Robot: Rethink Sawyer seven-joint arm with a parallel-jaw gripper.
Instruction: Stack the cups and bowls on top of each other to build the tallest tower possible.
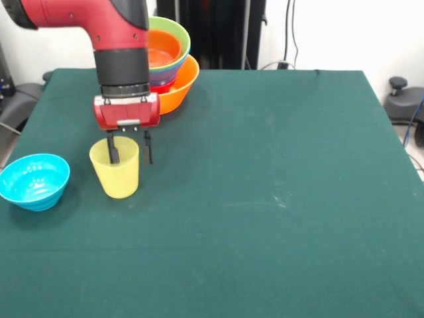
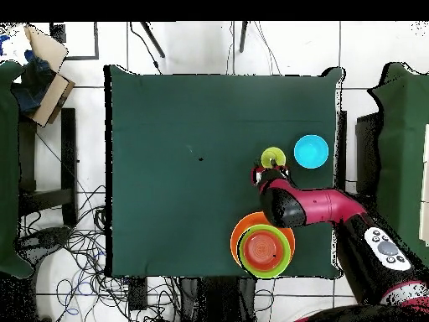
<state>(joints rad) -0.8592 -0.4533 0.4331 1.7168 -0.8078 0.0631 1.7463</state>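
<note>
The gripper point(image 1: 130, 152) stands open astride the right wall of the yellow cup point(image 1: 116, 168), upright near the table's point(image 1: 278, 199) left side, and an off-centre squeeze may tip the light cup before lifting.

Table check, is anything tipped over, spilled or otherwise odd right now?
Nothing stands out. The yellow cup and cyan bowl stand upright, the tower sits nested at the far edge, and the pincer straddles the cup's rim.
</note>
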